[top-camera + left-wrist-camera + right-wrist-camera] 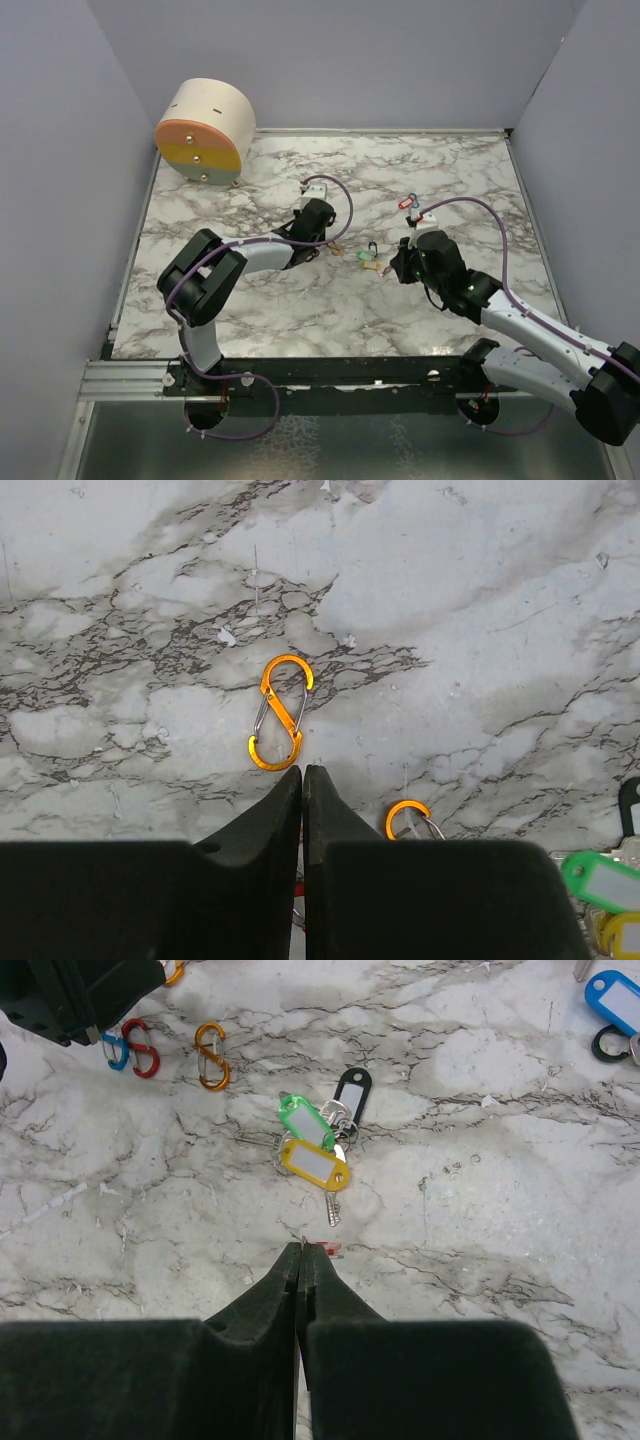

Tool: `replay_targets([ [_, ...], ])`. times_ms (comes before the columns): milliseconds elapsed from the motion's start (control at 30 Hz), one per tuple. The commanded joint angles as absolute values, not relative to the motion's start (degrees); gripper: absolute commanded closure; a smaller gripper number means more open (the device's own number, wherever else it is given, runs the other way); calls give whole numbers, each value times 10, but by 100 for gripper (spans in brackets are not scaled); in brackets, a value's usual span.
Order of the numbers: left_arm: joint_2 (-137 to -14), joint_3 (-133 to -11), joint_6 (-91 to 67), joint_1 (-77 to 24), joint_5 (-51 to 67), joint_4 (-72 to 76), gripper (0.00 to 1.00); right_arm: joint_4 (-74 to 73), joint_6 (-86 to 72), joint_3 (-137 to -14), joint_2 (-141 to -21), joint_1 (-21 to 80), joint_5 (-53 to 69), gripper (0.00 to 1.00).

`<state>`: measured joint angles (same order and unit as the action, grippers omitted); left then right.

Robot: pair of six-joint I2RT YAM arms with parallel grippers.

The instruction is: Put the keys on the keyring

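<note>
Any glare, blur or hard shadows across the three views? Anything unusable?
Top external: soft, even light, no glare on the table; walls splay toward the frame edges; keys too small to resolve. Left wrist: carabiner sharp with only a faint shadow; left fingers near black, little detail. Right wrist: keys sharp; right fingers equally dark.

Bright, even light; soft shadows.
</note>
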<state>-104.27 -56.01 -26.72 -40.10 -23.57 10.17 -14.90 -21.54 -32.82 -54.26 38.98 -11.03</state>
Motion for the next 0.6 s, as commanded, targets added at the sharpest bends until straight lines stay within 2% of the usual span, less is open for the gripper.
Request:
replay_targets([
  [0,-1015,-557,-260,-401,-240,96,86,-135,-211,-328,-532,388,-104,99],
  [33,-1014,-557,-258,-401,-243,97,78,-135,-212,-329,-532,388,-103,99],
  [200,-1037,-583,-243,-400,-261,88,52,-139,-210,-330,-528,388,-104,99],
  [300,-1056,-602,-236,-400,-268,80,42,-139,-210,-328,-526,388,-105,99],
  [433,-1083,-620,-227,-398,-276,76,35,-141,-211,-327,-524,388,-105,99],
  [567,-1105,-634,-224,-393,-274,68,34,-141,-211,-327,-524,388,-107,99],
])
